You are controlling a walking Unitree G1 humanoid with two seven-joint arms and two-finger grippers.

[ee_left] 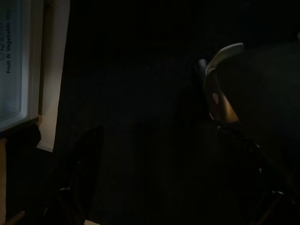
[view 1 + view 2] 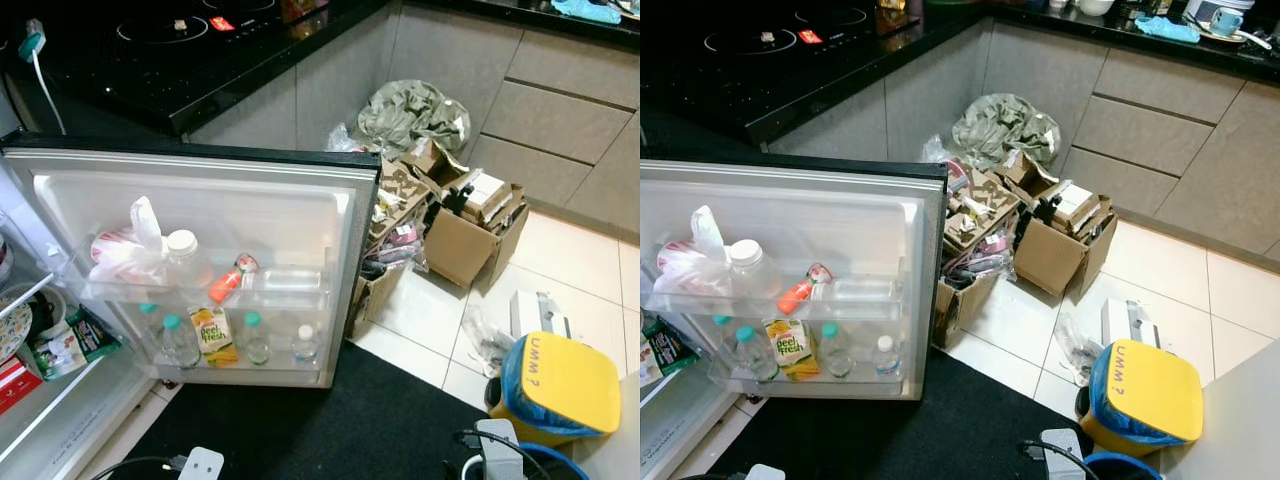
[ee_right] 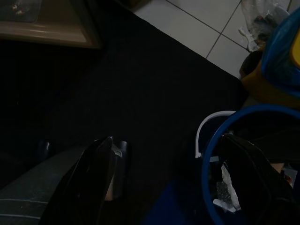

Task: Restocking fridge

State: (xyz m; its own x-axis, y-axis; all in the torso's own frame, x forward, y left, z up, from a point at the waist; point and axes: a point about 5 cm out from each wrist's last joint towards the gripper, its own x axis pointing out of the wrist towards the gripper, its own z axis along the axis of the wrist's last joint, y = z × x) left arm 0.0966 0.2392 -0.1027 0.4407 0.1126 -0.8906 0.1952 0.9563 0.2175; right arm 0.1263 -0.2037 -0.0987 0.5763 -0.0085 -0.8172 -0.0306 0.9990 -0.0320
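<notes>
Fridge door point(image 2: 200, 200) swung open, cardboard boxes point(image 2: 465, 225) beside, yellow bin point(image 2: 560, 385) near

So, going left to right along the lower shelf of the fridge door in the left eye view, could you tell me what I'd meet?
Teal-capped bottle → juice carton → second teal-capped bottle → white-capped bottle.

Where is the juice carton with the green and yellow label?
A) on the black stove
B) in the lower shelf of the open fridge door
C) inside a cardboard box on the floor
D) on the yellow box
B: the juice carton stands in the door's lower shelf among small bottles.
</notes>
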